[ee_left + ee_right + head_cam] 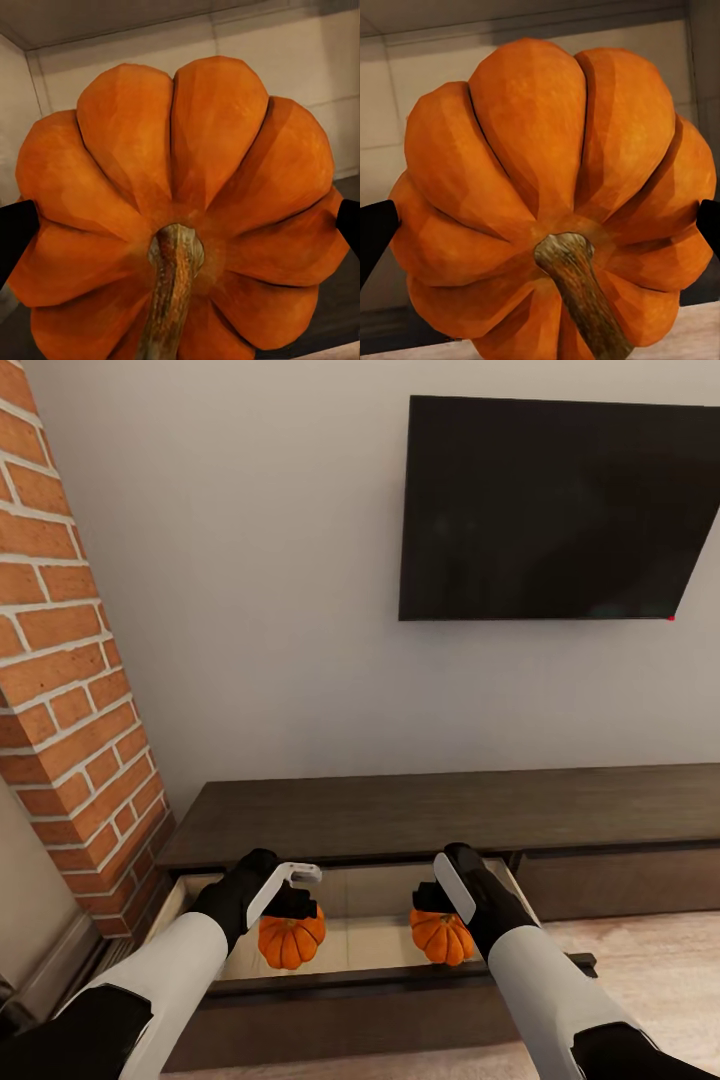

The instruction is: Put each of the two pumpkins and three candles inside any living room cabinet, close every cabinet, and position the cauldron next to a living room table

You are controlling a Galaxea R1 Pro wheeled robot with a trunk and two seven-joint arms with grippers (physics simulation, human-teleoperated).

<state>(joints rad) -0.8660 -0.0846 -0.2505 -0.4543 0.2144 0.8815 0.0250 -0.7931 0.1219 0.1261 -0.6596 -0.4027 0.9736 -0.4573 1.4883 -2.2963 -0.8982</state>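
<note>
Facing a pale wall (250, 610), I am looking down over both of my arms at the open drawer of the cabinet (420, 815). Largest in the head view, the wall is carrying a dark television (550, 510) at about one o'clock, and a red brick column (70, 690) is running down at nine o'clock. Below them the long, low dark-brown cabinet is spanning the view from eight o'clock to three o'clock, with pale wooden flooring (640, 960) lying at four o'clock. The drawer (365, 940), pale inside, is standing pulled out toward me at six o'clock.

My left gripper (292, 920) is hanging over the drawer at seven o'clock, its fingers spread wide around the left pumpkin (291, 940); in the left wrist view the dark fingertips (16, 232) are standing at both flanks of that pumpkin (180, 202), its stem pointing at the camera. My right gripper (440, 918) is hanging at five o'clock, likewise spread around the right pumpkin (442, 937); the right wrist view is showing its fingertips (376, 229) touching the ribbed orange sides (555, 195). Both pumpkins are sitting within the drawer's outline, well apart from each other; whether they are resting on its floor I cannot tell.
</note>
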